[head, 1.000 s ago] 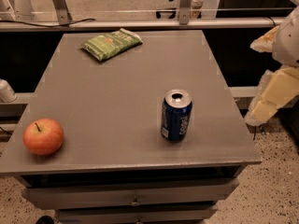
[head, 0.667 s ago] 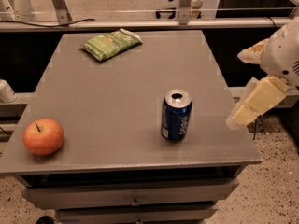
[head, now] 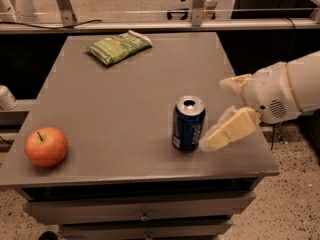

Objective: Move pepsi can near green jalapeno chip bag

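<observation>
The pepsi can [head: 188, 123], dark blue with a silver top, stands upright near the table's front right. The green jalapeno chip bag [head: 119, 47] lies flat at the table's far left-centre, well apart from the can. My gripper [head: 215, 114] comes in from the right on a white arm and is just right of the can. Its cream fingers [head: 231, 129] are spread open, one higher and one lower, with the lower tip close to the can's side. It holds nothing.
A red-orange apple [head: 46, 146] sits at the front left corner of the grey table [head: 120, 104]. Drawers run below the table's front edge. Metal frame legs and a rail stand behind the far edge.
My gripper has moved left from beyond the table's right edge to just beside the can. The can, bag and apple have not moved.
</observation>
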Motion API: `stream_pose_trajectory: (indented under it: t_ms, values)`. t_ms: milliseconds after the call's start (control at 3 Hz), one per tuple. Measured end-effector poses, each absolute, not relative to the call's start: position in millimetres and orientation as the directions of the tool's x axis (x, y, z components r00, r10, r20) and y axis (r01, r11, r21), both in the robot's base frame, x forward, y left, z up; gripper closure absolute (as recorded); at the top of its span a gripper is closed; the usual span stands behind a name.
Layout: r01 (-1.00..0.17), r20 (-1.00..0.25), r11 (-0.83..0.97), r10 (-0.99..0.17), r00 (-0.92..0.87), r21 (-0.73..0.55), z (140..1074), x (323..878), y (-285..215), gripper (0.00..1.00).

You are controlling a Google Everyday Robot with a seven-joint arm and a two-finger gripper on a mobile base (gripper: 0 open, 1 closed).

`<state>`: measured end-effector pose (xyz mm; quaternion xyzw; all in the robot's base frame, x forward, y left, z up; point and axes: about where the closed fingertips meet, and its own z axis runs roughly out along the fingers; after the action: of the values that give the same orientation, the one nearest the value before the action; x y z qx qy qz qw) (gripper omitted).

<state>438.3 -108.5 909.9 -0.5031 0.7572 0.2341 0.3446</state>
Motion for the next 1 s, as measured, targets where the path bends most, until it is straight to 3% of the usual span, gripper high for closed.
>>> stream_pose_trajectory:
  t_ms: [667,1000]
  values:
    - [-0.92,-0.866,0.378,-0.422,-0.268,0.1,869,455,-74,0.0]
    - [-0.918,-0.889,0.376,-0.37,-0.27,0.122,860,457,-62,0.19]
